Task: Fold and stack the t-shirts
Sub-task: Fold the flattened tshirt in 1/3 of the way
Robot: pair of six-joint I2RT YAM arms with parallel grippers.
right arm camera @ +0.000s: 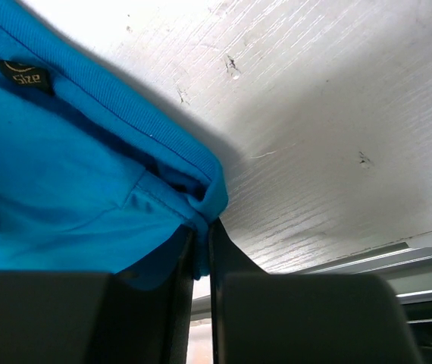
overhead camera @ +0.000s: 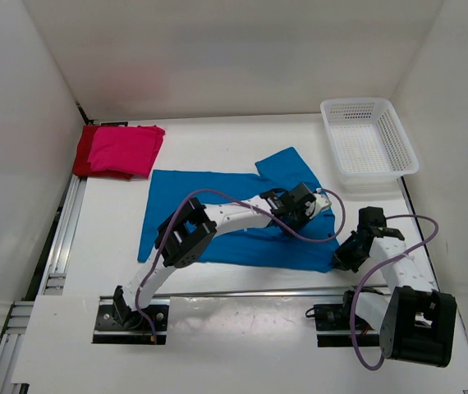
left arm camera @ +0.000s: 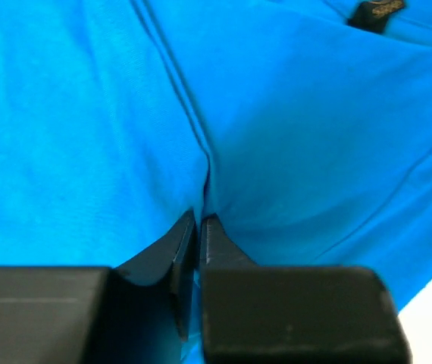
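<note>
Nearest, the right gripper (right arm camera: 201,227) has its jaws pressed together on the near right corner of the blue t-shirt (overhead camera: 217,209). Just beyond it and slightly left, the left gripper (left arm camera: 199,221) pinches a raised ridge of the same cloth. The shirt lies spread on the table (overhead camera: 217,152), its long axis running leftward from both grippers, so a fold would likely carry that way. At the far left, 2 folded shirts are stacked, the pink t-shirt (overhead camera: 126,148) on the dark red t-shirt (overhead camera: 80,154).

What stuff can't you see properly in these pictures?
- Top view: the pink t-shirt covers most of the dark red t-shirt beneath it.
- Top view: the left arm hides a strip of the blue t-shirt.
- Left wrist view: the label is blurred and cut off by the top edge.
- Right wrist view: the right gripper hides how much fabric it pinches.
</note>
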